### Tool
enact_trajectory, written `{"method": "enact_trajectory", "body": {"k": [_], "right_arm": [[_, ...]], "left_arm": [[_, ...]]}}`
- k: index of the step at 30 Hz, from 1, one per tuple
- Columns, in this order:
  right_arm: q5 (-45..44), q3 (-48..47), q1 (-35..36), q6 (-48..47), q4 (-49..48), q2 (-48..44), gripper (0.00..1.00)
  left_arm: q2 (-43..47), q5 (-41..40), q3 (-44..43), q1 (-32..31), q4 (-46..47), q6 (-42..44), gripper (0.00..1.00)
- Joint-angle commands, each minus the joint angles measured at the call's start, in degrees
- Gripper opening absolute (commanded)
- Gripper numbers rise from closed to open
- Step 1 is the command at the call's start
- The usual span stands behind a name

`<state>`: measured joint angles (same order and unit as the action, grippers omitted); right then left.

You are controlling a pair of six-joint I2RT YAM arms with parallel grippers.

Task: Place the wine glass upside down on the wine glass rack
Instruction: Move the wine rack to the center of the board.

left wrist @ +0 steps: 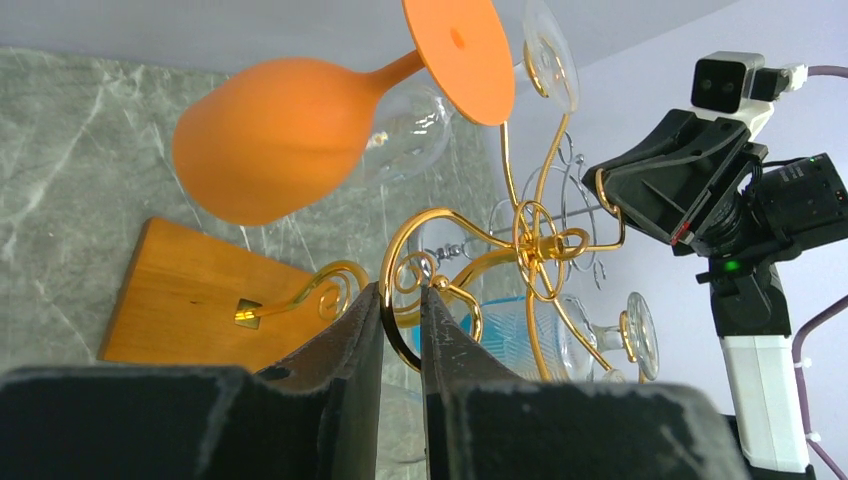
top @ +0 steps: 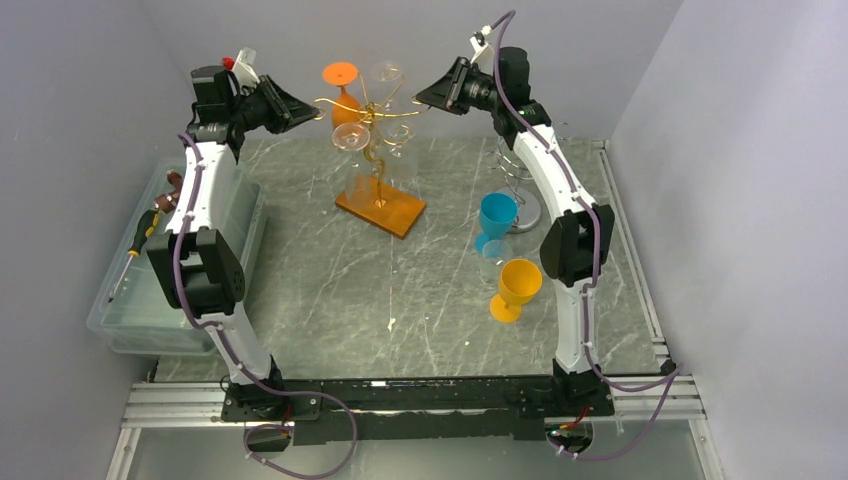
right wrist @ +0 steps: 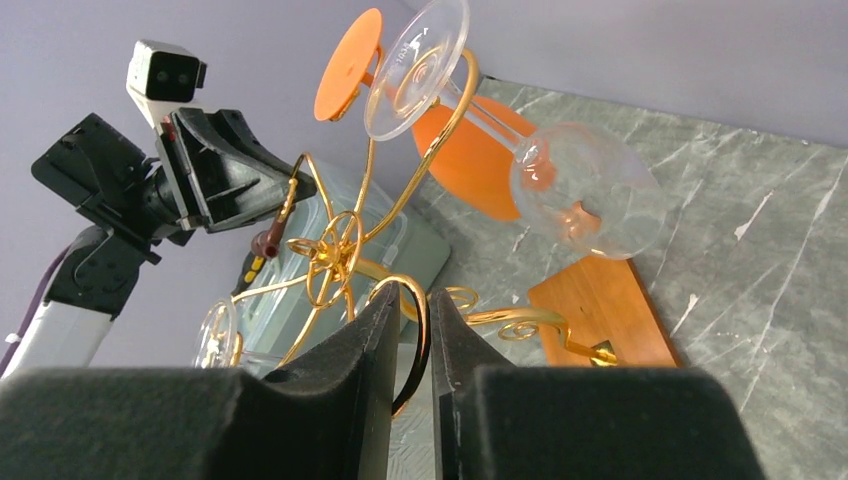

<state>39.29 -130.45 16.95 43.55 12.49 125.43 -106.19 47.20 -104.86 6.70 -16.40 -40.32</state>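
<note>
The gold wire wine glass rack (top: 378, 160) stands on a wooden base (top: 385, 210) at the back middle. An orange wine glass (top: 343, 98) hangs upside down from it, foot up, as do clear wine glasses (top: 351, 137). My left gripper (top: 312, 110) reaches the rack's left arm. In the left wrist view its jaws (left wrist: 402, 290) stand nearly shut with a gold loop (left wrist: 400, 330) between them, under the orange glass (left wrist: 270, 140). My right gripper (top: 420, 97) meets the right arm, its jaws (right wrist: 413, 295) equally narrow round a gold loop (right wrist: 420, 340), below a hanging clear glass (right wrist: 590, 190).
A blue goblet (top: 497, 218), a clear glass (top: 494, 260) and a yellow goblet (top: 517, 288) stand upright by the right arm. A silver wire stand (top: 517, 175) sits behind that arm. A clear plastic bin (top: 130, 315) with a screwdriver (top: 150, 228) lies at the left edge.
</note>
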Motion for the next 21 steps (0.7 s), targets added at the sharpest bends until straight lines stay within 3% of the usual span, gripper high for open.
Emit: {"method": "enact_trajectory", "body": {"k": [1,6,9,13,15,18,19,20,21], "right_arm": [[0.32,-3.08,-0.26,1.29,-10.29,0.71,0.18],[0.52,-2.55,-0.3,1.86,-11.76,1.62,0.22],[0.36,-1.57,-0.31,1.14,-11.54,0.92,0.3],[-1.28,-0.44,-0.55,-1.38,-9.37,-1.2,0.55],[-2.29,0.28,-0.84,-2.71,-8.02,-2.64,0.63],[-3.25,1.47,-1.83,-3.65,-6.53,-4.66,0.73],[-3.47,1.95,-2.1,-3.98,-6.22,-5.32,0.91],[-3.69,2.36,-2.4,-4.35,-5.69,-5.9,0.99],[-4.0,2.54,-2.7,-4.87,-4.85,-6.39,1.0]], "left_arm": [[-0.23,-2.35,-4.26,-0.12,9.4,2.96,0.15],[-0.69,-2.81,-4.4,-0.24,9.65,3.5,0.16],[0.04,-2.73,-3.62,-0.2,9.41,4.03,0.19],[1.46,-2.55,-3.66,-0.05,6.12,5.81,0.38],[2.32,-2.34,-3.91,0.19,3.65,7.25,0.5],[3.2,-2.19,-5.0,1.13,-1.22,9.63,0.58],[3.45,-1.77,-5.16,1.57,-2.3,10.05,0.62],[3.71,-1.59,-5.45,2.17,-3.66,10.38,0.67],[3.98,-1.31,-5.69,2.78,-5.09,11.01,0.71]]}}
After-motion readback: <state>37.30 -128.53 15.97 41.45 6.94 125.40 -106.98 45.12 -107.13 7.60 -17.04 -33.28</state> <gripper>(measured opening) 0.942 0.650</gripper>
